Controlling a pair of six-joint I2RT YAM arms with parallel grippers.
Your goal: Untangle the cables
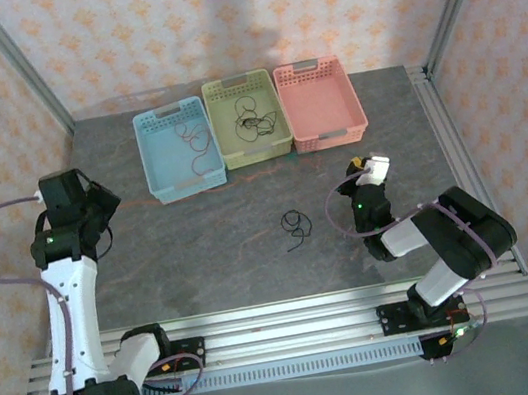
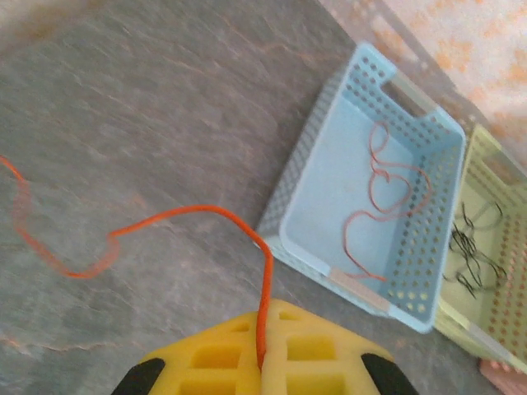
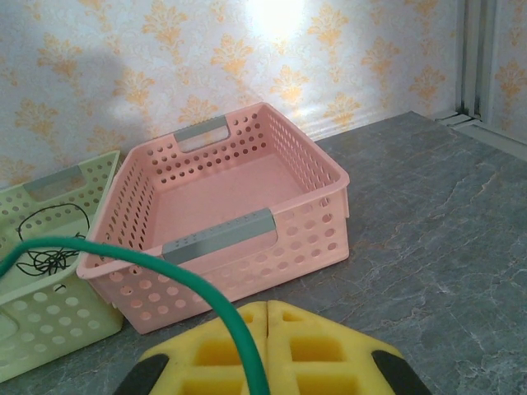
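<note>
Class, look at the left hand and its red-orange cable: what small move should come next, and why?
Probably carry the red-orange cable over the blue basket. The left hand is shut on it, its free length trails away over the table, and that basket already holds a similar cable.

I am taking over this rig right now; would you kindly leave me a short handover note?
Left tool: shut on a red-orange cable that trails over the table beside the blue basket.
Right tool: shut on a green cable, in front of the pink basket, which looks empty.
Done: a second red-orange cable lies in the blue basket; black cables lie in the green basket.
Left: a loose black cable lies on the table between the arms. Both held cables need placing, probably red-orange into blue and green into pink.
</note>
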